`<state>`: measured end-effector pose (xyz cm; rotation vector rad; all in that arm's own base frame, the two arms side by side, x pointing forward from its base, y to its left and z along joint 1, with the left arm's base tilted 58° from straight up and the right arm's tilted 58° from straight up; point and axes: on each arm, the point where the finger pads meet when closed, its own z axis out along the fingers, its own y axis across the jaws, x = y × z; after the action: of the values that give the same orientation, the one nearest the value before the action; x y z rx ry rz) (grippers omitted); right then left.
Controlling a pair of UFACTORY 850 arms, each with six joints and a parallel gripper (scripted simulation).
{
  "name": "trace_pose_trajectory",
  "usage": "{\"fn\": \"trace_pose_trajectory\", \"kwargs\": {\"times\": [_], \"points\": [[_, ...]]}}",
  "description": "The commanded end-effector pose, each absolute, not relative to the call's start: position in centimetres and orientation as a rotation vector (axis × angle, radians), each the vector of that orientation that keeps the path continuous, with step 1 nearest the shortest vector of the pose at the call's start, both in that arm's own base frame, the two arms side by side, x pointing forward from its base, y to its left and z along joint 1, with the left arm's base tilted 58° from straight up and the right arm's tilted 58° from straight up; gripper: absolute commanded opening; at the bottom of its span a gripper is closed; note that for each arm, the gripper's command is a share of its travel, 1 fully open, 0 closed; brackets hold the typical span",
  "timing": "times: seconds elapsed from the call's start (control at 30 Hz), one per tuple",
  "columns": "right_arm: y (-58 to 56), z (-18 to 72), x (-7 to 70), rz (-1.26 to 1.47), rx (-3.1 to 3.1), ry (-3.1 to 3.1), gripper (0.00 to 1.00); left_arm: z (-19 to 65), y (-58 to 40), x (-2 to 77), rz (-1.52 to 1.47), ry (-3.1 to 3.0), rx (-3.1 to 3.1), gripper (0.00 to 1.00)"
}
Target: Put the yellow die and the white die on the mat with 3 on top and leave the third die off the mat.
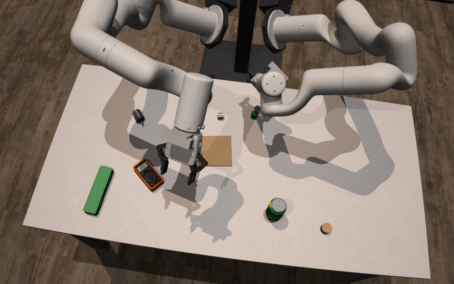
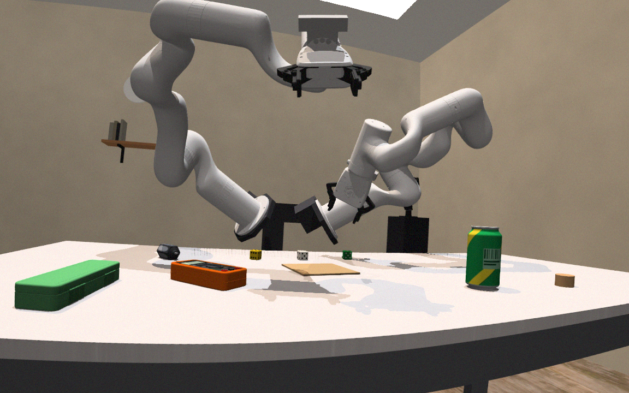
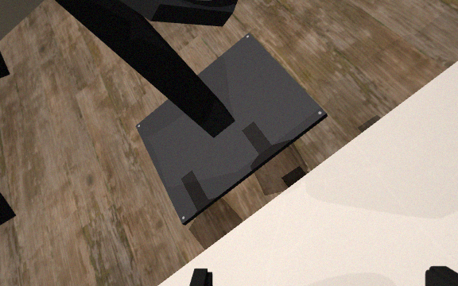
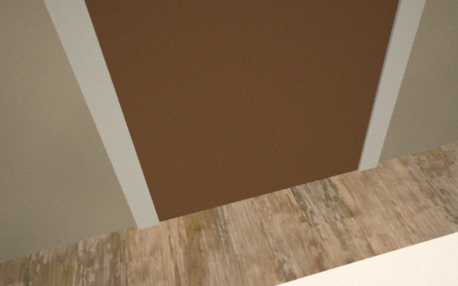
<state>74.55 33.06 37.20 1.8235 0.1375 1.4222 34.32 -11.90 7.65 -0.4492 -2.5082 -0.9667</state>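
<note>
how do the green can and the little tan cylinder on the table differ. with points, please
The green can point(image 1: 275, 212) point(image 2: 477, 257) stands tall, while the tan cylinder point(image 1: 326, 228) point(image 2: 564, 280) is low and squat. The green can has yellow bands, a barcode and a silvery lid; the tan cylinder looks plain. Both are round, rest on the table point(image 1: 369, 233) point(image 2: 331, 327) point(image 3: 412, 159) point(image 4: 432, 262) and are off the mat point(image 1: 218, 150) point(image 2: 319, 268).
</note>
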Motion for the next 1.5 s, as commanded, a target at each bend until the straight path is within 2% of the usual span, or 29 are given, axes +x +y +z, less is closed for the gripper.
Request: {"fn": "trace_pose_trajectory", "kwargs": {"times": [0.0,0.87,1.47], "points": [[33.2,37.3,74.5,1.425,1.824,0.137,1.0,7.7,-12.0,34.4,-0.967,-2.509,-0.45,1.0],[33.0,37.8,74.4,1.418,1.827,0.133,1.0,7.7,-12.0,34.4,-0.967,-2.509,-0.45,1.0],[30.6,43.7,72.1,1.329,1.88,0.079,1.0,7.7,-12.0,34.4,-0.967,-2.509,-0.45,1.0]]}}
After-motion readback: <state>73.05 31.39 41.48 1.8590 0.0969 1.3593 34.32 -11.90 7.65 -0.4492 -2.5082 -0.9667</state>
